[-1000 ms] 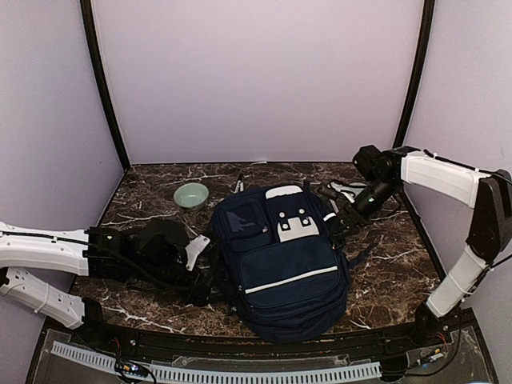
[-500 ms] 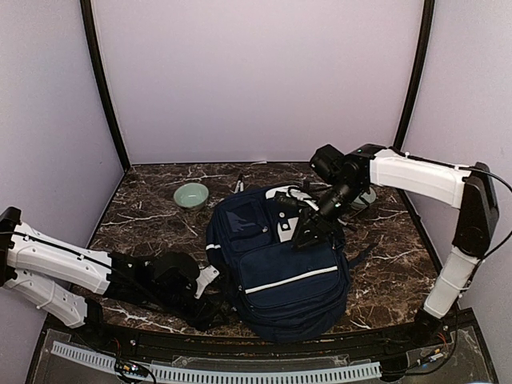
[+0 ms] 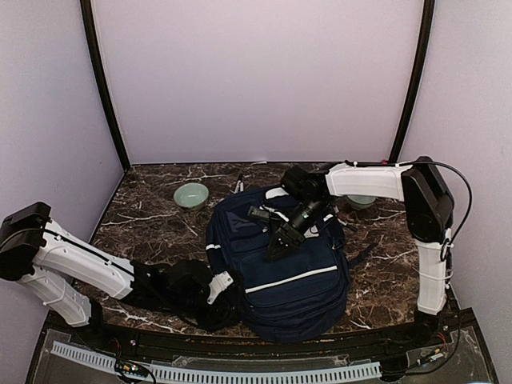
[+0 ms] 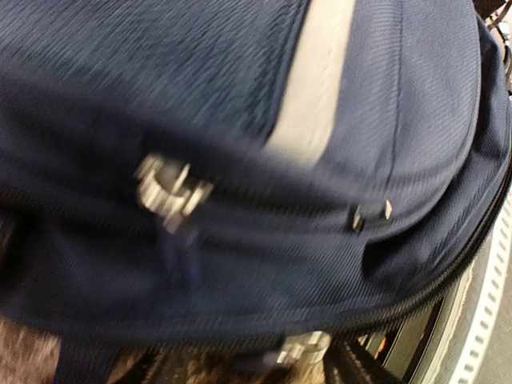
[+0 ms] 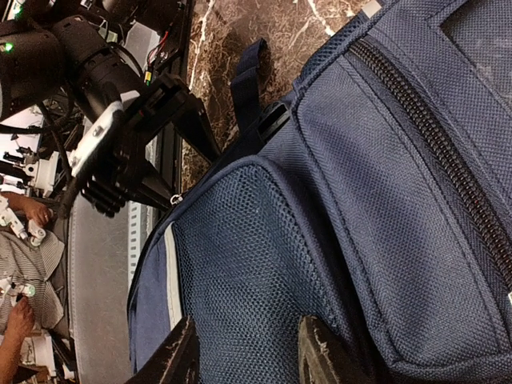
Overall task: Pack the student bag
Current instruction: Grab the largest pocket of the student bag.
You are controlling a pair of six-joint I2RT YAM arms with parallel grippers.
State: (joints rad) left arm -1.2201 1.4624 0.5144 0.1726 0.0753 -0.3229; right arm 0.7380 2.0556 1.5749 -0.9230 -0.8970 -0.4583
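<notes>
The student bag is a navy backpack with a white stripe, lying flat mid-table. My right gripper hovers over its upper front. In the right wrist view its fingers stand apart above the mesh side pocket, with nothing between them; the gripper is open. My left gripper sits low at the bag's near left corner. The right wrist view shows its dark jaws spread beside a small zip pull. The left wrist view is blurred and filled by bag fabric, a metal zip pull and the white stripe.
A pale green bowl stands at the back left. A light bowl sits behind my right arm, and a small pen-like item lies near the back wall. The black rail runs along the near table edge, close to the bag.
My right arm has swung left from beside the bag to over its front. My left arm has lowered toward the table at the bag's near left corner.
</notes>
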